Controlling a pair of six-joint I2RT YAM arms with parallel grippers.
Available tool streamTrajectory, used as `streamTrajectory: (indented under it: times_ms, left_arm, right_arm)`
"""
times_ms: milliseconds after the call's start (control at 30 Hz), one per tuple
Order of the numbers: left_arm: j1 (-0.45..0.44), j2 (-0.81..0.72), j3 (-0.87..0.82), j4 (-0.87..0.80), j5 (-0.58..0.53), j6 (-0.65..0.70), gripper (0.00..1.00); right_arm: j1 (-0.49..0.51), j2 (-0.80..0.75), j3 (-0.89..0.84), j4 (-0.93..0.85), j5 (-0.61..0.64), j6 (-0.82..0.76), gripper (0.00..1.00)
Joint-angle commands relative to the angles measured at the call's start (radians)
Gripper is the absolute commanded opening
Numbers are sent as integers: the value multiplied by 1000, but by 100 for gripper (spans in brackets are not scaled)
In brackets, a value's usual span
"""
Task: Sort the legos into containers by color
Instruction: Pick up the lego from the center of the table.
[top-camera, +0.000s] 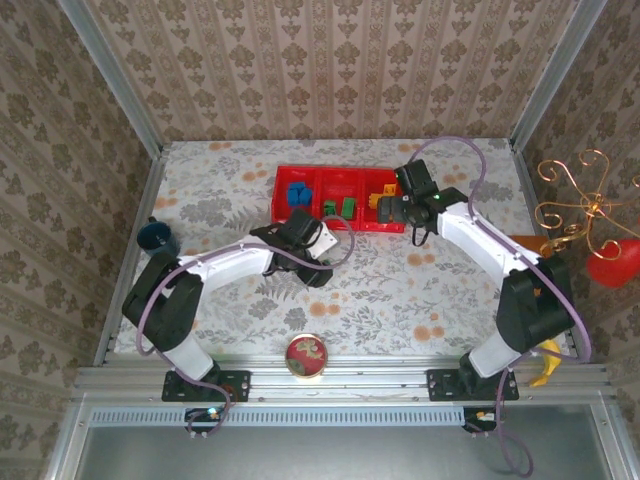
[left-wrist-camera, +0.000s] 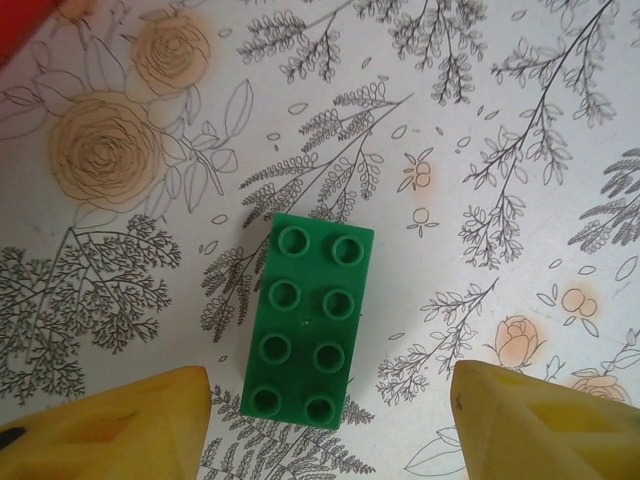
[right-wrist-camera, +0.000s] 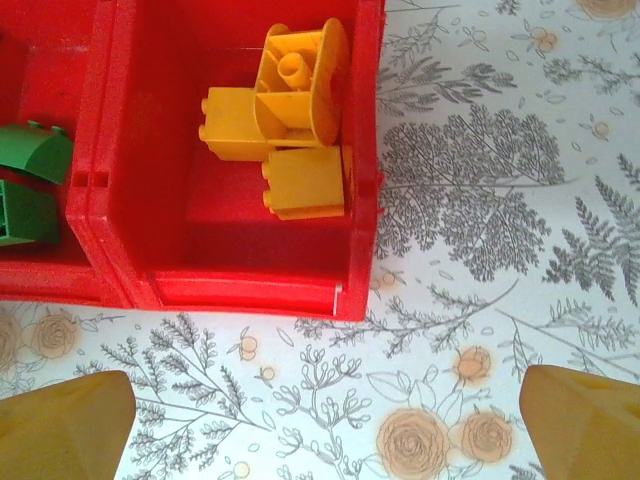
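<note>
The left gripper (left-wrist-camera: 330, 385) hovers over the flowered table (left-wrist-camera: 500, 150) with its jaws apart, gripping nothing. A green eight-stud lego brick (left-wrist-camera: 308, 320) lies flat between its yellow fingers (left-wrist-camera: 120, 430), clear of both, its length running toward 12 o'clock. The right gripper (right-wrist-camera: 325, 410) is spread wide and empty. The red tray (right-wrist-camera: 240, 290) sits at its 12 o'clock, with yellow legos (right-wrist-camera: 285, 130) in the right-hand compartment and green legos (right-wrist-camera: 25, 190) in the middle one, at 10 o'clock.

Beige damask-papered walls (top-camera: 330, 60) around a pale floral-clothed table (top-camera: 400, 290)
</note>
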Motion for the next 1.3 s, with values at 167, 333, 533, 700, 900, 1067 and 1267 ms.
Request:
streamTrajectory:
  times_ms: [167,333,533,700,900,1067,1267]
  left_arm:
    - [-23,86,64,-54,-72,41,64]
    - [-27,127,87,-62,-108,41,64]
    - [-31,160,102,-70,-133,38,61]
    - [-31,182,108,-72,-163,32,60]
    - [-30,221,119,-87,-174,31,60]
    - [-27,250,132,-107,-163,35,54]
    - [-27,255,137,-114,-140,35,41]
  right_arm:
    - [6,-149,-106,-13,71,89,100]
    - [6,-241,-151,-21,83,111,100]
    - [6,-285,-172,-33,97,117,100]
    - [6,-300,-187,-30,94,123,100]
    - [6,-301,-197,-27,95,126,100]
    - [7,-294,-196,-26,95,126,100]
    - [6,-292,-194,-29,97,126,100]
